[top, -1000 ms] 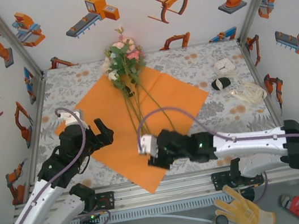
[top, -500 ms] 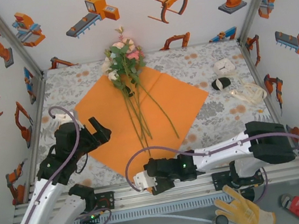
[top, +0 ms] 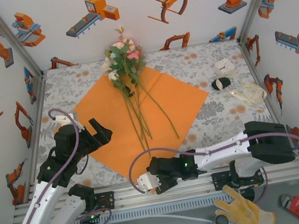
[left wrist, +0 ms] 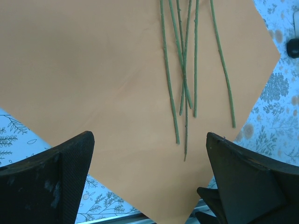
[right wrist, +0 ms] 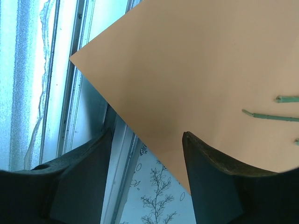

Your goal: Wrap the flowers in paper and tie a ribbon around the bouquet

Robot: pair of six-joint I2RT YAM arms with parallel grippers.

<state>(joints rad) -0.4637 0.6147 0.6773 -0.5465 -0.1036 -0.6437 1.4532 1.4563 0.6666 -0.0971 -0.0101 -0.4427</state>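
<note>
The orange paper [top: 117,130] lies flat as a diamond on the table, also seen from the left wrist as the paper [left wrist: 93,70]. The flowers [top: 123,59] lie on it, blossoms at the far corner and green stems [left wrist: 184,70] running toward me. My left gripper [top: 100,134] hovers open over the paper's left edge, with nothing between its jaws [left wrist: 149,177]. My right gripper [top: 151,182] is low at the paper's near corner [right wrist: 70,58], open [right wrist: 147,177], the paper's edge passing between its fingers [right wrist: 215,182]. The cream ribbon [top: 248,94] lies loose at the right.
A small white box [top: 224,65] and a black oval object [top: 221,83] sit at the back right near the ribbon. The aluminium rail [top: 196,187] runs along the table's near edge. A yellow glove [top: 243,211] lies below it.
My right gripper has pulled back from over the paper's lower part to its near corner by the rail. The left gripper shifted slightly. Paper and flowers have not moved.
</note>
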